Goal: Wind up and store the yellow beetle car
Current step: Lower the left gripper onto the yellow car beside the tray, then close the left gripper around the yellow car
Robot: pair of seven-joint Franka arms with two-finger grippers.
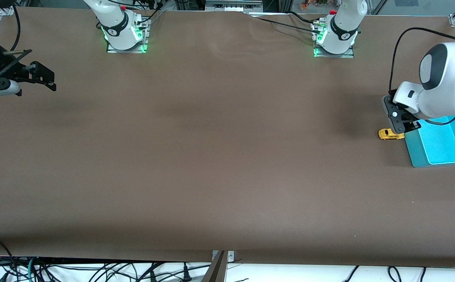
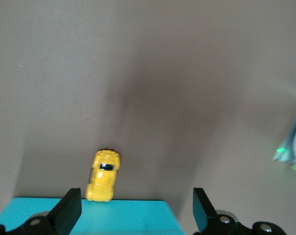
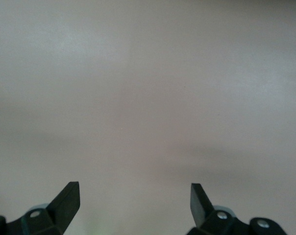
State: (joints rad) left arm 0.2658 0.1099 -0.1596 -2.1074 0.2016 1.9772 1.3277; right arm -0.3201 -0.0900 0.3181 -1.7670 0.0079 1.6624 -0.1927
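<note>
Nothing gripped yet: the tiny bright yellow beetle car (image 1: 390, 134) sits at the right of the front frame, beside the shallow turquoise plastic tray (image 1: 446, 156).

I read the task as barely begun; winding and storing both remain. My left gripper (image 1: 401, 126) hangs over the car, fingers spread and empty. My right gripper (image 1: 43, 78) waits at upper left, likewise released. Only the left wrist view shows the car's nose against the tray edge, possibly touching.
</note>
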